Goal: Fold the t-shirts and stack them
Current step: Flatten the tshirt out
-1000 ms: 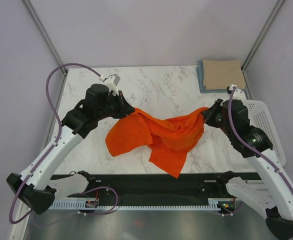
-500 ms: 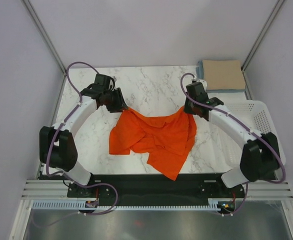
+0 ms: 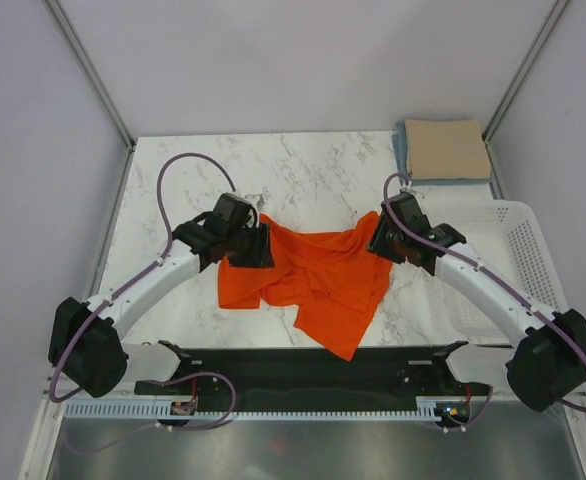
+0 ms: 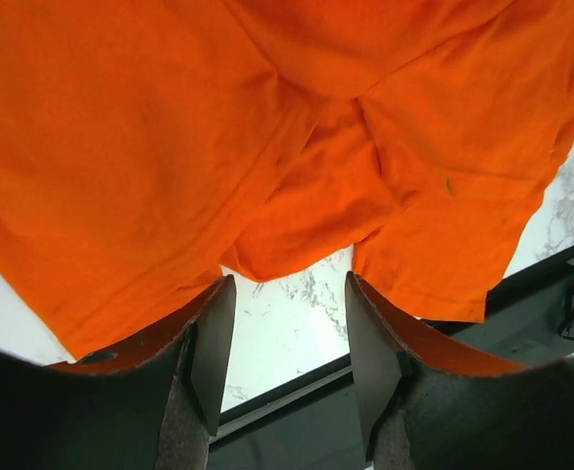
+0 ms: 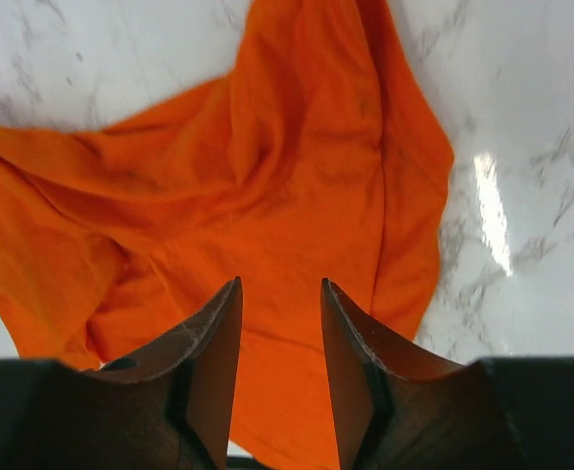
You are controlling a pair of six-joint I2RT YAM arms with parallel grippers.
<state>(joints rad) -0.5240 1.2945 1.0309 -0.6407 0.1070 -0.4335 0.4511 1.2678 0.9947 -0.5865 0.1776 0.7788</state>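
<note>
crumpled bright orange cloth t-shirt (image 3: 318,275) spread on marble table (image 3: 303,170), left of white perforated plastic basket (image 3: 533,245). folded tan-beige t-shirt (image 3: 446,148) atop light blue one (image 3: 401,152), behind basket. left gripper (image 4: 289,289) and right gripper (image 5: 279,294) both gaping, gripping nothing.

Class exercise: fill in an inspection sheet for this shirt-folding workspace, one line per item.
Surface: white marble table.
Job's things: orange t-shirt crumpled mid-table, unfolded; tan t-shirt folded, on light blue t-shirt, far right corner.
Clutter: white basket at right edge.
Grippers: left gripper and right gripper open, above the orange t-shirt, holding nothing.
Cables: purple cable looped on each arm.
Surroundings: pale walls, metal frame posts.
</note>
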